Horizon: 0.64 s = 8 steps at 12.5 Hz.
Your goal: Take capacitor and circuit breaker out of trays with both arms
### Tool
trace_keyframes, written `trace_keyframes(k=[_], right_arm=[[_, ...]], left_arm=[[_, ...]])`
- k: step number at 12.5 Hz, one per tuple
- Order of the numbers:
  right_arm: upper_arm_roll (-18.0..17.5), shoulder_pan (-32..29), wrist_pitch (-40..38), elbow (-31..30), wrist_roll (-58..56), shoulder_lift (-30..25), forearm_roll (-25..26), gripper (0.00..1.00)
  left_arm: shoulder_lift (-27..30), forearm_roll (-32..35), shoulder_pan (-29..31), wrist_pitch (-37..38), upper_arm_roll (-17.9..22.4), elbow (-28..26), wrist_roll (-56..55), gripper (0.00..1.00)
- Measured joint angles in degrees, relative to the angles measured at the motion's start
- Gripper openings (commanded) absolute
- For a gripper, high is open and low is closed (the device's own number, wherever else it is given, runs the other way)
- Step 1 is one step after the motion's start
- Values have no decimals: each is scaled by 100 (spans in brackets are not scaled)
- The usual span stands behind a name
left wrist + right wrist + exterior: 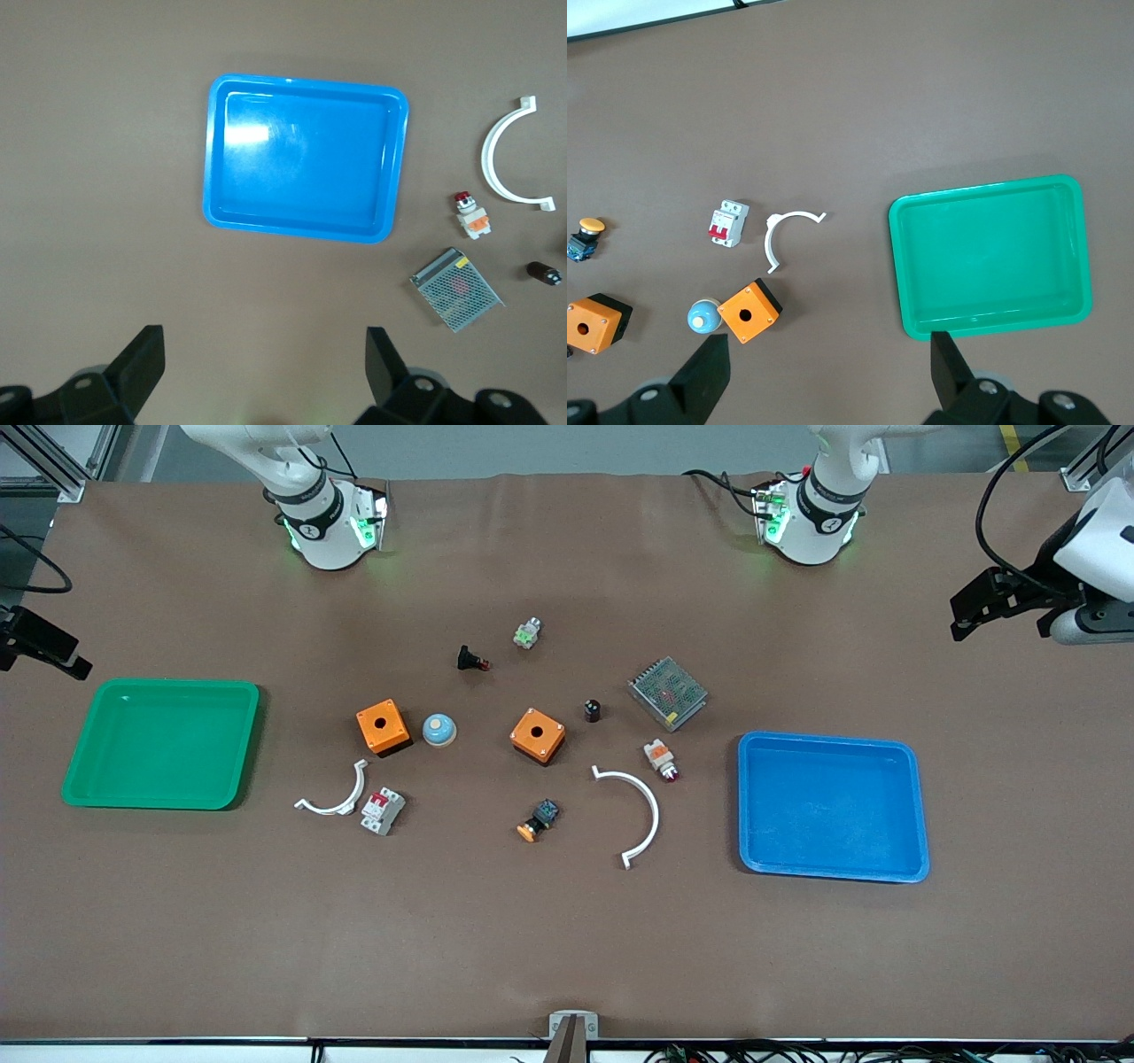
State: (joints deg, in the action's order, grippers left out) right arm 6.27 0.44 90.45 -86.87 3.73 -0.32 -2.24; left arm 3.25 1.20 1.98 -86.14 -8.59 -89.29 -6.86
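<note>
Both arms wait, each with its hand released: left hand (pixel 264 376), right hand (pixel 830 376). The capacitor (pixel 592 709) and the breaker (pixel 383 810) lie on the surface (pixel 567 939).

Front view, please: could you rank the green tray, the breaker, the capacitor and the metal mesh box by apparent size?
Largest to smallest:
1. green tray
2. metal mesh box
3. breaker
4. capacitor

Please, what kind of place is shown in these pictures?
Probably a robotics lab or test bench: two arms stand at a brown-covered table with a green tray, a blue tray and loose electrical parts such as the breaker and capacitor.
</note>
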Motion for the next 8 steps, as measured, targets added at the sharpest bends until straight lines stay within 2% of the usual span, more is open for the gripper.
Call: trace_keyframes(k=[8], right_arm=[[4,-5,0,0,2,0,30,100]], left_arm=[[2,-147,-1,-1,-2,-27,2,100]])
